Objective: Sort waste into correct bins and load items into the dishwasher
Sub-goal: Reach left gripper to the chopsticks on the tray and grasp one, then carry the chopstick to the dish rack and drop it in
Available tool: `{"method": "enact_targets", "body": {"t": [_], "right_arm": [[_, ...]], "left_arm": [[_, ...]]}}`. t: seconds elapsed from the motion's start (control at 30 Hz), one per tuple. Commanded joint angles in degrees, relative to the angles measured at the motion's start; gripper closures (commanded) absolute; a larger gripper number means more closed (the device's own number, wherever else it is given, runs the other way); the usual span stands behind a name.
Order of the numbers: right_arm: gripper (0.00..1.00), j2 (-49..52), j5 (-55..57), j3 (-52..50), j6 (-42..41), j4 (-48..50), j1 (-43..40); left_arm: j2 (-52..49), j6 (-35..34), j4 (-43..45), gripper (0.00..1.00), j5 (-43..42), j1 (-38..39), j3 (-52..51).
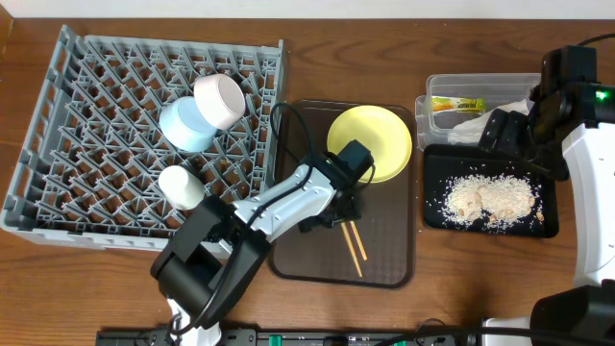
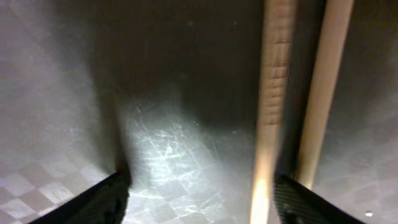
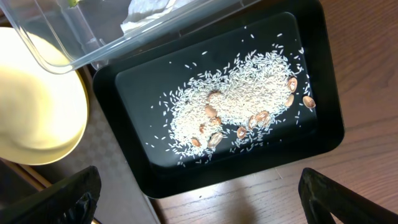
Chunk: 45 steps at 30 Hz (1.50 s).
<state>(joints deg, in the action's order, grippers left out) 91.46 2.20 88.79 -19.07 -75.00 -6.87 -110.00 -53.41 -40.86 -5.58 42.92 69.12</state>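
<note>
Chopsticks lie side by side on the brown tray in the overhead view, just below the yellow plate, which sits on the same tray. Your left arm reaches in over the tray's left rim, ending above the sticks' upper ends. In the dish rack you have the light blue bowl touching the white bowl, with the white cup nearer the rack's lower edge. To the right, the clear tub holds the sachet and the napkin. Just below it, the black tray carries the rice scraps.

In the left wrist view, your left pincer is spread open low over the brown tray and grips nothing. One stick runs between its fingertips, closer to the one at the picture's right.

In the right wrist view, your right pincer is open wide and empty, above the black tray's near rim and the bench.
</note>
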Motion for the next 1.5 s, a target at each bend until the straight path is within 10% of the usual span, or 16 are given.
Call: {"method": "enact_targets", "body": {"t": [0.0,0.47,0.7,1.17,1.47], "right_arm": [[0.01,-0.59,0.52,0.33,-0.59,-0.04,-0.28],[0.01,-0.59,0.52,0.33,-0.59,-0.07,-0.28],[0.01,-0.59,0.52,0.33,-0.59,-0.2,-0.28],[0.01,-0.59,0.52,0.33,-0.61,-0.24,-0.28],[0.01,-0.59,0.26,0.33,-0.61,-0.22,-0.22]], "left_arm": [[-2.67,-0.55,-0.15,0.25,0.7,-0.09,-0.61],[-3.93,-0.48,-0.2,0.91,0.5,-0.13,-0.61],[-1.09,0.24,-1.84,0.92,2.34,-2.25,-0.02],[25.18,47.98,-4.04,0.92,5.22,-10.71,2.49],[28.28,53.62,-4.04,0.92,5.18,-21.05,2.45]]}}
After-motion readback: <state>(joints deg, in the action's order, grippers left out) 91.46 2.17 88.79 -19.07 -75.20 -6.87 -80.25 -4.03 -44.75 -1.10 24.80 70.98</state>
